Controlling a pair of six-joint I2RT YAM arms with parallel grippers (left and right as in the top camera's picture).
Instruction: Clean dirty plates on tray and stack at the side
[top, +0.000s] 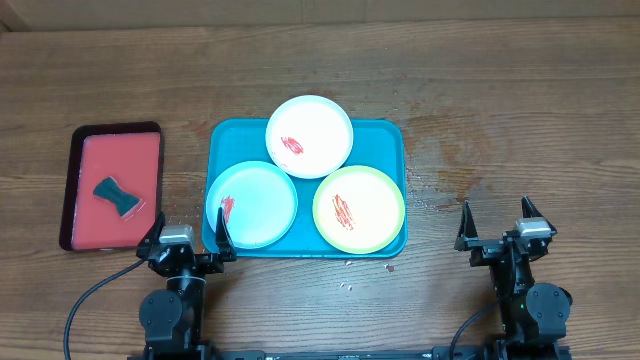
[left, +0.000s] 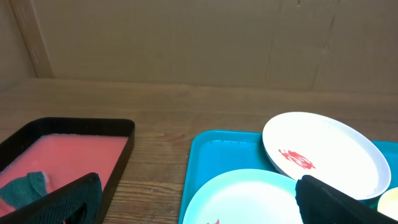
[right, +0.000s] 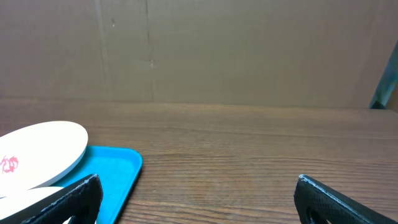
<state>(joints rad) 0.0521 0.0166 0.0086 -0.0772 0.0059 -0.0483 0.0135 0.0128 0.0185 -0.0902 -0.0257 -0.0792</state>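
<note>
Side tray: small red rectangular plastic tray with a dark rim (top: 100, 160), left of everything else on the wooden table (top: 520, 110).
Sponge: dark bow-shaped sponge (top: 118, 198) lying loose in the red tray, untouched.
Left gripper (top: 189, 232): jaws spread wide, holding nothing, at the table's near edge just beside the big tray's near-left corner.
Big tray: large teal-blue rectangular plastic tray (top: 235, 145) at the centre, carrying all three plates.
Light blue round plastic plate (top: 252, 204): near-left in the tray, red smear showing.
White round plastic plate (top: 309, 136): far middle, overhanging the far rim, red smear showing.
Yellow-green rimmed plate (top: 359, 209): near-right, red smear showing.
Right gripper (top: 496, 225): jaws wide apart, empty, well right of the tray.
Progress: nothing cleaned, nothing stacked; by my reading the whole job remains.
</note>
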